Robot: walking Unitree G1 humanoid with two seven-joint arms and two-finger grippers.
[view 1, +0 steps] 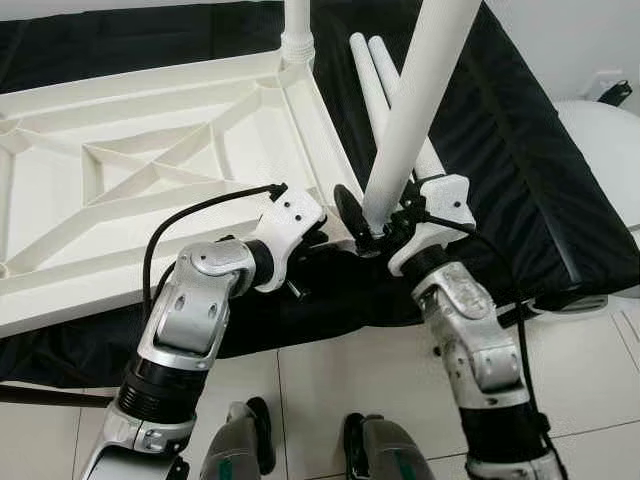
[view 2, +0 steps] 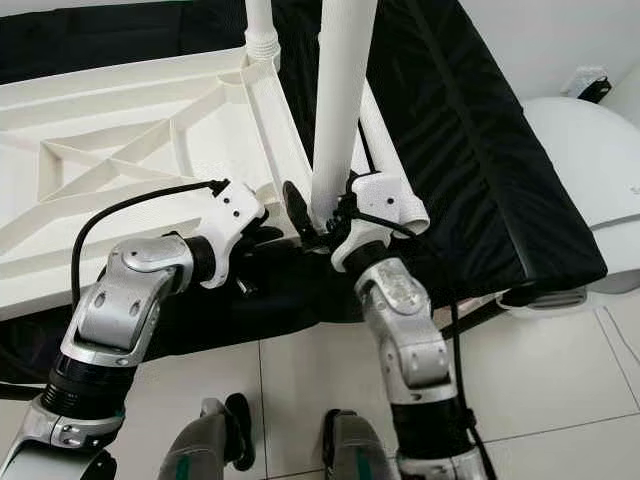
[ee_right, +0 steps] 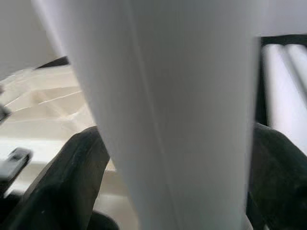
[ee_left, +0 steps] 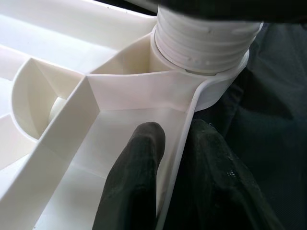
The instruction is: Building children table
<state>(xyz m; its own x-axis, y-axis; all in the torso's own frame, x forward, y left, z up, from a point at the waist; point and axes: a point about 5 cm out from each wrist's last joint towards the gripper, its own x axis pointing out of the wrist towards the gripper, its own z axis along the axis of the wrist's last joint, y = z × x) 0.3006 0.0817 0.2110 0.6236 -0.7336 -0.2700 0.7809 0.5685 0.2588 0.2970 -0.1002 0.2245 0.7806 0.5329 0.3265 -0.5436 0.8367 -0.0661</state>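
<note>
The white tabletop [view 1: 150,170] lies upside down on a black cloth, its ribbed underside facing up. My right gripper [view 1: 375,222] is shut on a white table leg [view 1: 415,100], which leans slightly over the tabletop's near right corner. In the right wrist view the leg [ee_right: 177,115] sits between both black fingers [ee_right: 67,182]. My left gripper [view 1: 322,235] is shut on the tabletop's rim [ee_left: 187,124] beside that corner, one finger [ee_left: 136,182] inside the rim and one outside. The leg's threaded end [ee_left: 206,38] sits at the corner socket. Another leg [view 1: 298,30] stands in the far corner.
Two spare white legs [view 1: 370,70] lie on the black cloth [view 1: 500,150] right of the tabletop. A white rounded object [view 1: 600,140] stands at the far right. Tiled floor [view 1: 330,380] and my own feet lie below the cloth's front edge.
</note>
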